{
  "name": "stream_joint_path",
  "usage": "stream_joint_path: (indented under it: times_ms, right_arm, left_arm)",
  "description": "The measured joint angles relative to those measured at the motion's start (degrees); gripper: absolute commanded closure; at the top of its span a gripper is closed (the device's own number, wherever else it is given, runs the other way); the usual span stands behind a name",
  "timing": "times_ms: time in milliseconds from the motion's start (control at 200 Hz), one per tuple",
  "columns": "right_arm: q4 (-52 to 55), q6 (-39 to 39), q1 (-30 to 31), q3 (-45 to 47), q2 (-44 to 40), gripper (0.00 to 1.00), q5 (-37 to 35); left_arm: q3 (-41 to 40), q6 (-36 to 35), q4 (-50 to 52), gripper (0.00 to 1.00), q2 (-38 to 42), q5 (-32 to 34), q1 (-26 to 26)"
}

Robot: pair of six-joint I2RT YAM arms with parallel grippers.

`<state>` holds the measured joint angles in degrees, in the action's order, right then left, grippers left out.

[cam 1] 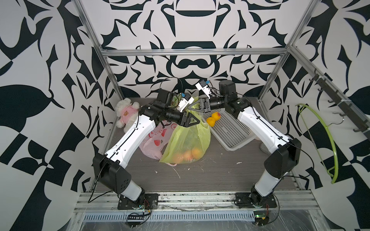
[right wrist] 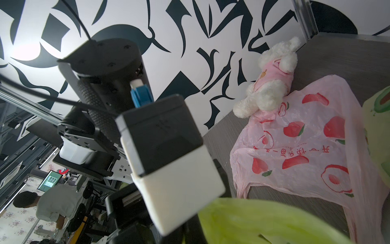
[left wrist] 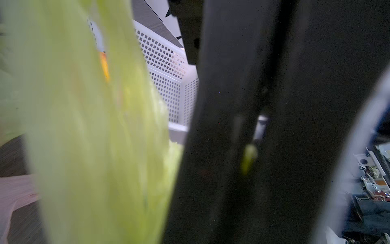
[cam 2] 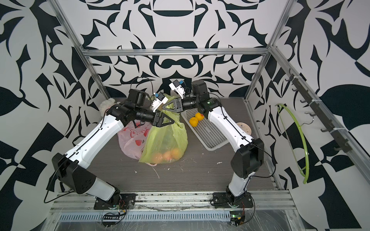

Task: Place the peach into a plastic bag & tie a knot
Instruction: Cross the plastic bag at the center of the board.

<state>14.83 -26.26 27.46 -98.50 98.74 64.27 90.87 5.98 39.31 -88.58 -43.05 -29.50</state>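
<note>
Green bag [cam 1: 188,140], thin, slippery, sagging with peaches [cam 1: 188,155]: pinch its bunched top, which right gripper [cam 1: 190,107] clenches; left gripper [cam 1: 197,121] grip unclear.

Off-task: white plush dog [cam 1: 126,112] far left on surface [cam 1: 210,176], beside pink printed bag [cam 1: 152,146]; white perforated basket [cam 1: 230,130]; green hanger [cam 1: 332,180] by right wall.

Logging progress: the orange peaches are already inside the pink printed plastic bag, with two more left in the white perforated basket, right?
Wrong bag: both top views show the orange peaches inside the translucent yellow-green plastic bag, not the pink printed plastic bag beside it. Two more peaches are left in the white perforated basket.
</note>
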Motion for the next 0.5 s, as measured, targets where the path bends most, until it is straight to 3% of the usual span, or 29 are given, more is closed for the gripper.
stream_joint_path:
  times_ms: [280, 500]
  right_arm:
    - [-3.69, -3.69, 0.09, 1.55, 0.00, 1.00, -0.42]
    - [-4.66, -4.59, 0.17, 2.69, -0.02, 1.00, -0.83]
  left_arm:
    - [-1.05, 2.58, -4.85, 0.47, 0.04, 0.74, 0.00]
    - [-4.28, 4.68, -8.79, 0.72, 0.55, 1.86, 0.00]
